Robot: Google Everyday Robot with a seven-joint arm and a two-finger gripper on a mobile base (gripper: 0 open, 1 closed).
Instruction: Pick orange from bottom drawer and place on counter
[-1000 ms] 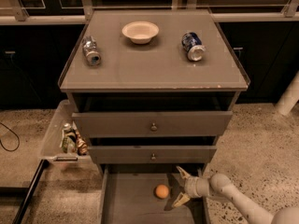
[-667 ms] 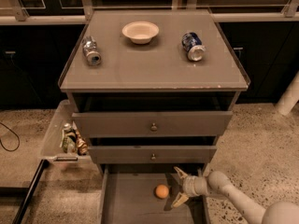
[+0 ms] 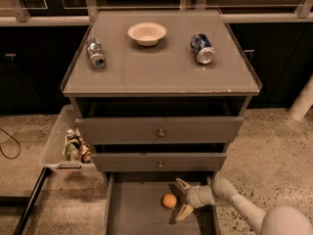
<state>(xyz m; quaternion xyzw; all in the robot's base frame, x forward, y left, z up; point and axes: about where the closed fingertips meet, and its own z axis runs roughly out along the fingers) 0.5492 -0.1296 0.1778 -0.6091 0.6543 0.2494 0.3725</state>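
The orange (image 3: 169, 200) is a small round fruit lying on the floor of the open bottom drawer (image 3: 137, 212), near its middle. My gripper (image 3: 182, 199) reaches into the drawer from the right, low down. It is open, with one finger behind and one in front of the orange's right side, a small gap from it. The counter (image 3: 161, 72) is the flat grey-brown cabinet top above.
On the counter stand a cream bowl (image 3: 146, 33), a silver can (image 3: 95, 53) lying at the left and a blue can (image 3: 202, 48) lying at the right. Two knobbed drawers (image 3: 159, 130) sit above the bottom one. A clear bin with items stands on the floor at the left.
My gripper has moved a little to the left, closer to the orange. The orange has not moved.
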